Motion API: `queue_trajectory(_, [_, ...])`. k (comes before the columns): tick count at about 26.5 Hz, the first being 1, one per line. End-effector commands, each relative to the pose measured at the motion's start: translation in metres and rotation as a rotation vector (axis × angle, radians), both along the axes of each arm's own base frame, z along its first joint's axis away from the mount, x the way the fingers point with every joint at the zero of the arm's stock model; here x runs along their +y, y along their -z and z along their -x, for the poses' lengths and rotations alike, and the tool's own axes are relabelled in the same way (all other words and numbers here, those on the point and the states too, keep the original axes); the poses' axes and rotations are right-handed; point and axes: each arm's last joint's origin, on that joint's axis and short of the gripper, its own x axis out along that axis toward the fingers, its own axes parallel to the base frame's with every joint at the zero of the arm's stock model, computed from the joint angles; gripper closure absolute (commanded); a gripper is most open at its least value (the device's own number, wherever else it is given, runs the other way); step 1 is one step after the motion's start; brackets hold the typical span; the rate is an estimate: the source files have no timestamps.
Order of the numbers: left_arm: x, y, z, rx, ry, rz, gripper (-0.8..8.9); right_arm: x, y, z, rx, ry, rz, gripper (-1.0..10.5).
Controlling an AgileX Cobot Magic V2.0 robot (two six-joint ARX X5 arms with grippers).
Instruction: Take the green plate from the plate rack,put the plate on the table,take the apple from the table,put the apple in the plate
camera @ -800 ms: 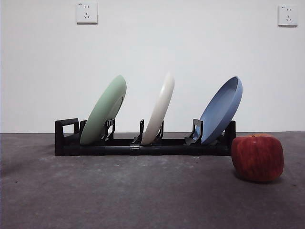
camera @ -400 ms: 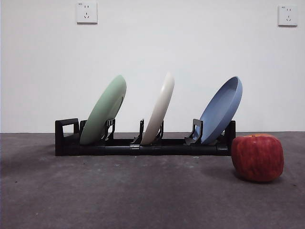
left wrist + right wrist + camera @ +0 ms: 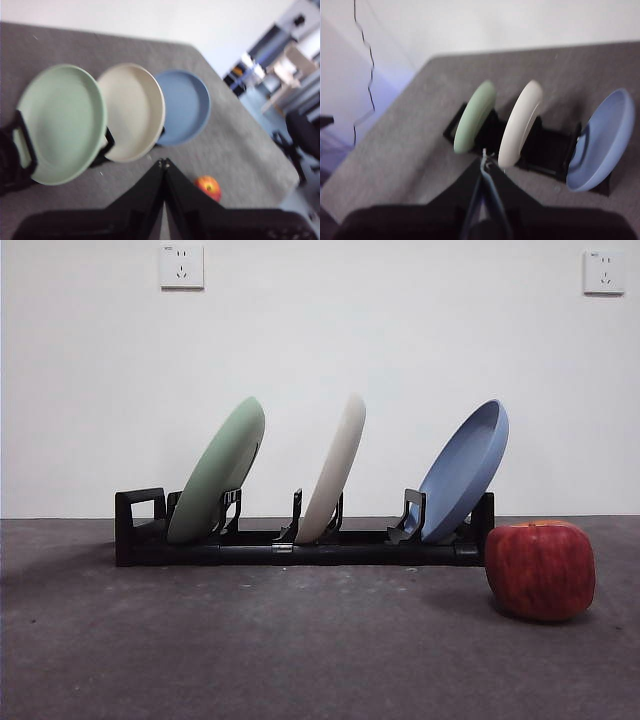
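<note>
Nothing has moved on the table (image 3: 300,660) since a second ago: the green plate (image 3: 218,482) leans in the plate rack's (image 3: 300,552) end slot, beside the cream-white plate (image 3: 336,468) and blue plate (image 3: 465,472). Just off the rack's blue-plate end sits the apple (image 3: 540,570). Both the left gripper (image 3: 163,164) and right gripper (image 3: 484,156) hang above with jaws pressed together, holding nothing.

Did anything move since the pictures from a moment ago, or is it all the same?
Nothing visibly moved. The green plate, the cream-white plate and the blue plate lean in the plate rack just as before, and the apple sits in the same spot on the table. No claw has taken hold of anything.
</note>
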Motion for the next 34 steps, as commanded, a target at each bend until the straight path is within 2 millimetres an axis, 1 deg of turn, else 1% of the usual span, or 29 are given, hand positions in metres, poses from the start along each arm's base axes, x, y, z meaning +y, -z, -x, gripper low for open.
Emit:
queue_trajectory(1, [-0.010, -0.008, -0.010, -0.007, 0.082, -0.064, 8.17, 0.014, -0.003, -0.015, 0.039, -0.017, 0.074, 9.1])
queue_trajectory(3, [-0.016, -0.013, -0.016, -0.001, 0.116, -0.086, 8.14, 0.022, -0.004, -0.024, 0.073, -0.014, 0.101, 8.2])
queue_trajectory(5, [-0.024, -0.019, -0.021, -0.002, 0.134, -0.113, 8.05, 0.030, -0.004, -0.033, 0.109, -0.024, 0.121, 7.0])
queue_trajectory(6, [-0.027, -0.022, -0.023, -0.002, 0.136, -0.123, 7.78, 0.033, -0.003, -0.037, 0.122, -0.030, 0.127, 6.4])
queue_trajectory(7, [-0.031, -0.024, -0.026, -0.002, 0.129, -0.140, 6.95, 0.036, -0.002, -0.042, 0.136, -0.038, 0.131, 5.7])
queue_trajectory(10, [-0.040, -0.030, -0.031, -0.005, 0.092, -0.195, 4.56, 0.044, 0.000, -0.050, 0.158, -0.054, 0.141, 4.2])
queue_trajectory(11, [-0.043, -0.032, -0.033, -0.005, 0.078, -0.213, 4.31, 0.046, 0.001, -0.053, 0.161, -0.055, 0.145, 4.0])
queue_trajectory(13, [-0.050, -0.036, -0.038, -0.010, 0.041, -0.258, 4.35, 0.050, 0.003, -0.056, 0.168, -0.056, 0.158, 4.1])
queue_trajectory(15, [-0.058, -0.040, -0.047, -0.023, 0.017, -0.290, 4.35, 0.052, 0.005, -0.058, 0.171, -0.054, 0.167, 4.1])
queue_trajectory(18, [-0.071, -0.040, -0.070, -0.020, 0.010, -0.314, 4.35, 0.053, 0.006, -0.059, 0.169, -0.037, 0.182, 4.1])
queue_trajectory(19, [-0.076, -0.037, -0.080, -0.011, 0.008, -0.322, 4.35, 0.053, 0.006, -0.059, 0.168, -0.033, 0.185, 4.1])
queue_trajectory(22, [-0.087, -0.020, -0.113, 0.067, -0.006, -0.373, 4.36, 0.053, 0.006, -0.059, 0.168, -0.033, 0.185, 4.1])
queue_trajectory(25, [-0.098, 0.008, -0.148, 0.155, 0.007, -0.405, 4.36, 0.052, 0.006, -0.059, 0.166, -0.022, 0.193, 4.1])
queue_trajectory(27, [-0.104, 0.027, -0.166, 0.185, 0.012, -0.415, 4.36, 0.052, 0.006, -0.059, 0.166, -0.022, 0.193, 4.1])
queue_trajectory(31, [-0.110, 0.065, -0.192, 0.269, 0.017, -0.437, 4.36, 0.052, 0.006, -0.059, 0.162, 0.002, 0.210, 4.1])
queue_trajectory(34, [-0.113, 0.082, -0.203, 0.293, 0.020, -0.446, 4.36, 0.052, 0.006, -0.059, 0.160, 0.001, 0.213, 4.1])
